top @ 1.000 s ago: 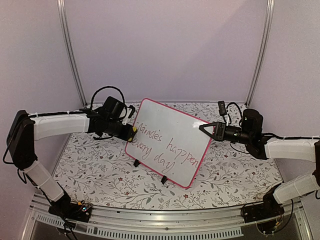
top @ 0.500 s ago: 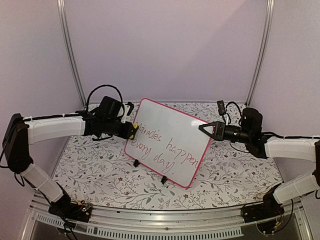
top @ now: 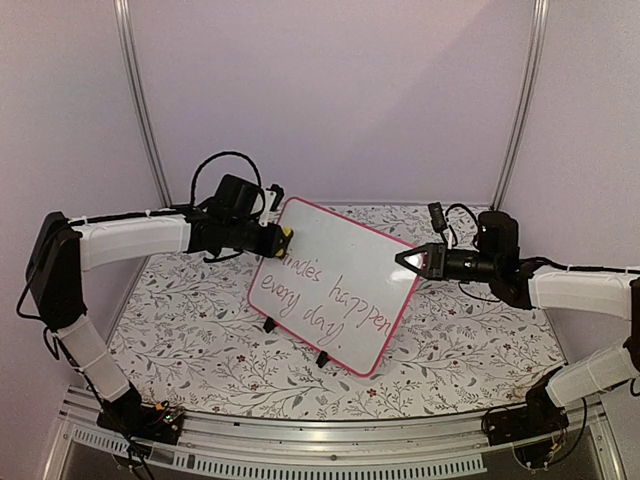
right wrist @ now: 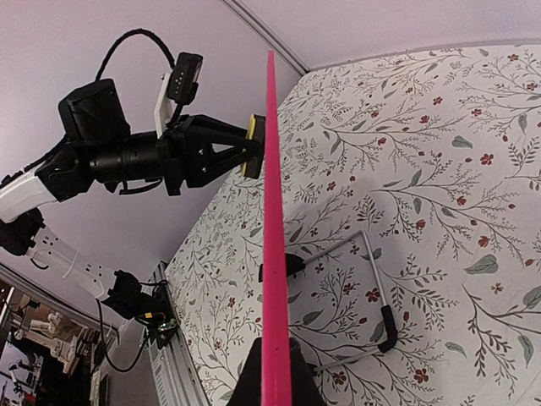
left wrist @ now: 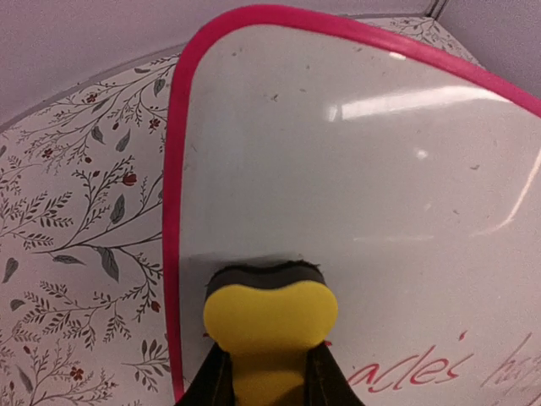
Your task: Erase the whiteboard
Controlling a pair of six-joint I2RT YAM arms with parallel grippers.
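The whiteboard (top: 335, 285) stands tilted on two black clip feet, pink-red framed, with red handwriting across its lower half. My left gripper (top: 280, 238) is shut on a yellow eraser (left wrist: 269, 317), whose black felt presses on the board near its upper left edge; the writing's first letters are wiped away. In the left wrist view the board (left wrist: 380, 169) fills most of the frame. My right gripper (top: 412, 259) is shut on the board's right edge. The right wrist view shows the board edge-on as a pink line (right wrist: 274, 254), with the eraser (right wrist: 254, 128) against it.
The table has a floral cloth (top: 200, 340). A wire stand (right wrist: 372, 288) props the board from behind. Metal posts (top: 140, 100) rise at the back corners, and a metal rail (top: 320, 445) runs along the near edge.
My left gripper has moved up and right along the board with the eraser, wiping off the start of the top line. The board has tilted slightly. The right arm has barely shifted.
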